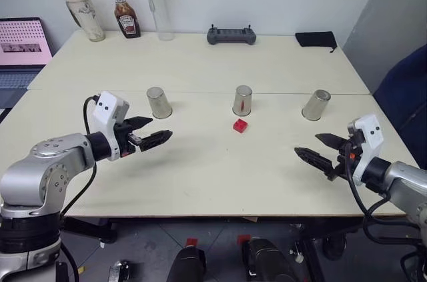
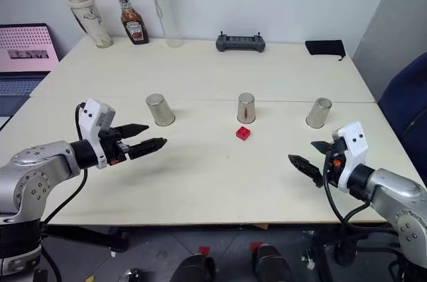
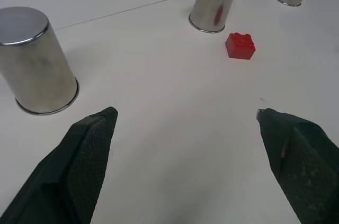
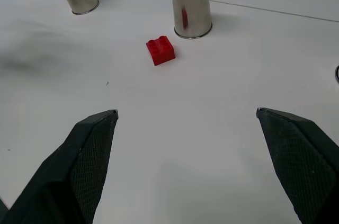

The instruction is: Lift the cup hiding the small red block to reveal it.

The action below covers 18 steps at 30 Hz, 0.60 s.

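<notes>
Three small silvery metal tumblers stand upside down in a row across the pale wooden table (image 1: 200,182): left cup (image 1: 159,103), middle cup (image 1: 242,100), right cup (image 1: 315,105). The small red plastic brick (image 1: 241,125), studs up, sits in the open just in front of the middle cup, near it but not touching. No cup covers it.

Left gripper (image 1: 148,137) hovers above the table near the left cup, black fingers spread wide, nothing between them. Right gripper (image 1: 319,149) hangs over the near right part of the table, fingers likewise spread and empty. Both point inward toward the middle of the row.

Judgement: the brick is exposed, so either the hiding step has not begun or the reveal is done. Nothing in hand either way. If a lift is still wanted, the middle cup is the likely one; either arm would have to reach forward and inward, straddle the cup's wall and close gently.

The cups look plain, slightly tapered, smooth and polished; the middle one carries a red reflection of the brick on its side. Smooth metal may slip in a loose pinch. The brick is tiny beside a cup.
</notes>
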{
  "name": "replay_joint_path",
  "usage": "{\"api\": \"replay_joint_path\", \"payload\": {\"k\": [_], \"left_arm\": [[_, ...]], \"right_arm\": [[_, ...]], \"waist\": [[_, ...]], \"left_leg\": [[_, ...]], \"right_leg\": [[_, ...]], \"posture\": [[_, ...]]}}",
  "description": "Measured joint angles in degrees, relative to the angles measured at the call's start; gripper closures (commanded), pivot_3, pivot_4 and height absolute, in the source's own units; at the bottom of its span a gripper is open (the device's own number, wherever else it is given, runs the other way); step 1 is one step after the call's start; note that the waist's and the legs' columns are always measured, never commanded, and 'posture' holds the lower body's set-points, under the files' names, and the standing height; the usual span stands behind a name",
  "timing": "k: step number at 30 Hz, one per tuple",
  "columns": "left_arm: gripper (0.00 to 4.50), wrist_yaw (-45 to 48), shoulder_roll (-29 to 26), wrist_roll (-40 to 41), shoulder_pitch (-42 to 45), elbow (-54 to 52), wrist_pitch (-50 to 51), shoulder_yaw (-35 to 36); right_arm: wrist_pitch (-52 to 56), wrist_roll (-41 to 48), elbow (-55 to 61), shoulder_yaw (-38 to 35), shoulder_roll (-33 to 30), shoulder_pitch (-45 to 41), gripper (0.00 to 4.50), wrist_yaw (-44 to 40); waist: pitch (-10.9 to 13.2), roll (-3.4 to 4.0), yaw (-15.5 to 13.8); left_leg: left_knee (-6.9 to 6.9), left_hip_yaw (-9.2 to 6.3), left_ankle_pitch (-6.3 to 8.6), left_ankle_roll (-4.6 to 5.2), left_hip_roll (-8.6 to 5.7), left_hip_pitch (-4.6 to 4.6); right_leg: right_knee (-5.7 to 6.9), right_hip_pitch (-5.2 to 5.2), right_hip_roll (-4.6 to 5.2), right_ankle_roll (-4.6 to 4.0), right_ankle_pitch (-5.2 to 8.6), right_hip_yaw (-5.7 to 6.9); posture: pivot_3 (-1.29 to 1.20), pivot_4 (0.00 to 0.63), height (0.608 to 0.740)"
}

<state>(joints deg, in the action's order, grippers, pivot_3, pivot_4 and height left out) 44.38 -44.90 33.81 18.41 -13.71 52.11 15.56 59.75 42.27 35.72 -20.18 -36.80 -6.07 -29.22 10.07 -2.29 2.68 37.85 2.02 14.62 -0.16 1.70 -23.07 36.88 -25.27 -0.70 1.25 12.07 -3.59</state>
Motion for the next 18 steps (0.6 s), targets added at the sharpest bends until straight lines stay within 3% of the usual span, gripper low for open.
{"api": "replay_joint_path", "payload": {"k": [18], "left_arm": [[0.0, 0.3, -1.5, 1.2, -0.9, -1.6, 0.8, -1.6]], "right_arm": [[-1.0, 3.1, 0.3, 0.7, -0.8, 0.6, 0.05, 2.2]], "waist": [[0.0, 0.0, 0.0]], "left_leg": [[0.02, 0.01, 0.0, 0.0, 0.01, 0.04]], "right_leg": [[0.04, 0.02, -0.01, 0.0, 0.0, -0.02]], "posture": [[0.0, 0.15, 0.74]]}}
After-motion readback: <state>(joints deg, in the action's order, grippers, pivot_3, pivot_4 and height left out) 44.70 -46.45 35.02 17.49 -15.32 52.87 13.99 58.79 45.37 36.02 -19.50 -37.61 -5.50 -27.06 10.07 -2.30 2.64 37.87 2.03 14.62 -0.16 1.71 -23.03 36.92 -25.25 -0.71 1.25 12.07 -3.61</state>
